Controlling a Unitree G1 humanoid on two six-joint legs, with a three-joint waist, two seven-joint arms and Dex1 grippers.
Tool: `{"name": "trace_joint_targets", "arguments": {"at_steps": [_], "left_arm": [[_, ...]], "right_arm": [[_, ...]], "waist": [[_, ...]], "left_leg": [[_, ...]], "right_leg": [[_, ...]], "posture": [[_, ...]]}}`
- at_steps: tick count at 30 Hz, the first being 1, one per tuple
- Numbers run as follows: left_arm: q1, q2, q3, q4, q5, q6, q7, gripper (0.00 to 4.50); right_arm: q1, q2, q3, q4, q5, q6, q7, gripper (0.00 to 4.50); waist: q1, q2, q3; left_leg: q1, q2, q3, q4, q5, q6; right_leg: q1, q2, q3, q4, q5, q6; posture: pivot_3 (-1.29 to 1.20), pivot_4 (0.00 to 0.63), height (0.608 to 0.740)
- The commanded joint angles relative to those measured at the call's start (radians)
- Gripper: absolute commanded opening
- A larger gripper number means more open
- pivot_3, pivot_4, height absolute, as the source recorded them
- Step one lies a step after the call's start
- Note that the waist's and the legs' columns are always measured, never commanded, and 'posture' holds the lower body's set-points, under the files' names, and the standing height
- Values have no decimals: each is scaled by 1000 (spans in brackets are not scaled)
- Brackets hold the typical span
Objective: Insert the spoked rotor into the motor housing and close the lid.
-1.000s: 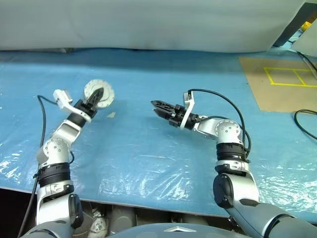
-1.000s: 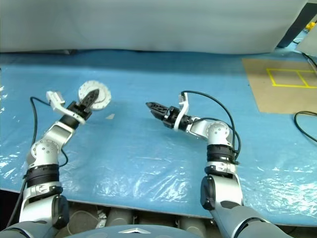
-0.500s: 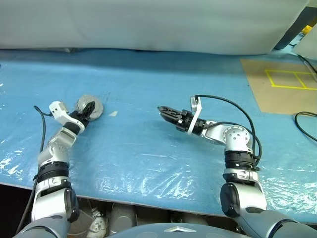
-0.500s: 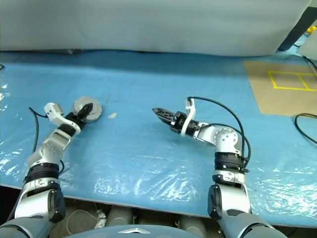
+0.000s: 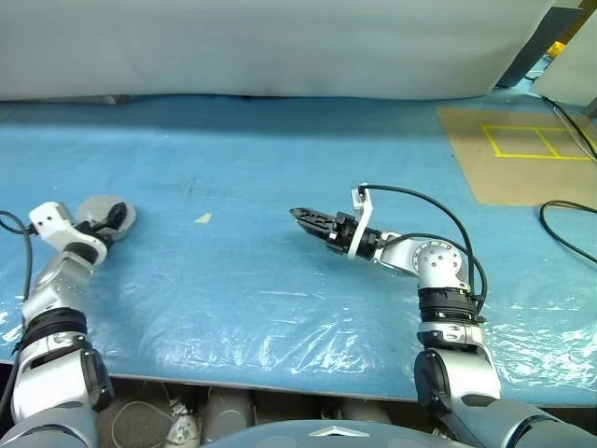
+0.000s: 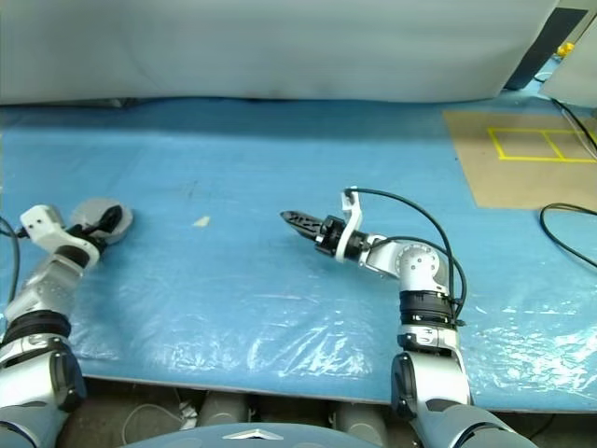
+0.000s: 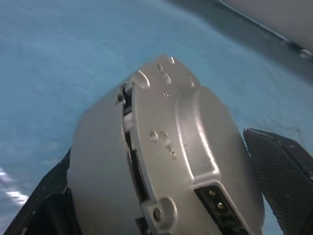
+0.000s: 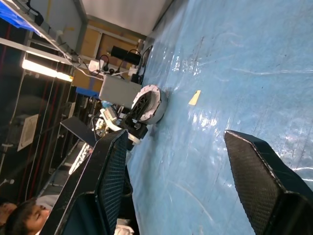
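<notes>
On the far left of the blue-covered table (image 5: 280, 280), in the left eye view, the left gripper (image 5: 114, 220) now sits much further out to the robot's left than a second ago, and the motor housing (image 5: 101, 211) has travelled with it. The housing appears assembled, its lid already seated, and it now seems set down near the table's left edge, which suggests the task is essentially complete. The right gripper (image 5: 305, 217) hovers mid-table, well apart from the housing, about where it was before.

In the right eye view, the same layout appears, with a small pale scrap (image 6: 201, 221) lying between the two grippers.

In the left wrist view, the grey housing with its lid (image 7: 190, 147) sits between the black fingers (image 7: 279, 176). The jaws have spread over the last second and now stand wide, with a gap beside the metal, so the grip looks released.

In the right wrist view, the right gripper's fingers (image 8: 264, 181) stand apart and empty, and the housing shows far off.
</notes>
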State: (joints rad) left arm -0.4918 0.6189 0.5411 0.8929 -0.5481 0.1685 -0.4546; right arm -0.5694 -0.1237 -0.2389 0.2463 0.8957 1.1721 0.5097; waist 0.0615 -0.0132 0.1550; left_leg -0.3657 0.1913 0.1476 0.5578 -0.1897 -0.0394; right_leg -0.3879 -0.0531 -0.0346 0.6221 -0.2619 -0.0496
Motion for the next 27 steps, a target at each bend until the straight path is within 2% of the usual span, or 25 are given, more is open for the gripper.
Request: {"name": "trace_joint_targets", "arguments": {"at_steps": [1,7,12,19,27], "left_arm": [[47,49,16,37,14,8,-61,4466],[82,52,21,45,-10,72,-171,4466],[76,21,31,34,-10,58,-135,4466],[21,-36,128,-62,-159,205,-140,4466],[-20,-47,156,-8,-107,53,-3,4466]], "right_arm": [[1,-3,12,-4,-10,-20,20,3296],[16,-1,40,5,-51,-38,29,3296],[27,-3,56,5,-76,-44,37,3296],[54,-4,84,-14,-108,-44,41,3296],[93,3,126,-38,-130,-51,45,3296]], "waist": [[1,0,0],[5,1,0],[9,3,1],[20,4,2],[33,3,2]], "left_leg": [[0,0,0,0,0,0],[1,0,1,0,0,0],[1,0,1,-1,0,0],[0,0,1,-1,0,0],[-2,0,1,-1,0,0]], "right_leg": [[0,0,0,0,0,0],[0,-1,1,0,0,0],[0,-1,2,0,0,-1],[0,-2,2,0,-1,-2],[-1,-2,1,-2,0,0]], "posture": [[0,150,740],[0,150,740],[0,150,740],[0,150,740],[0,150,740]]}}
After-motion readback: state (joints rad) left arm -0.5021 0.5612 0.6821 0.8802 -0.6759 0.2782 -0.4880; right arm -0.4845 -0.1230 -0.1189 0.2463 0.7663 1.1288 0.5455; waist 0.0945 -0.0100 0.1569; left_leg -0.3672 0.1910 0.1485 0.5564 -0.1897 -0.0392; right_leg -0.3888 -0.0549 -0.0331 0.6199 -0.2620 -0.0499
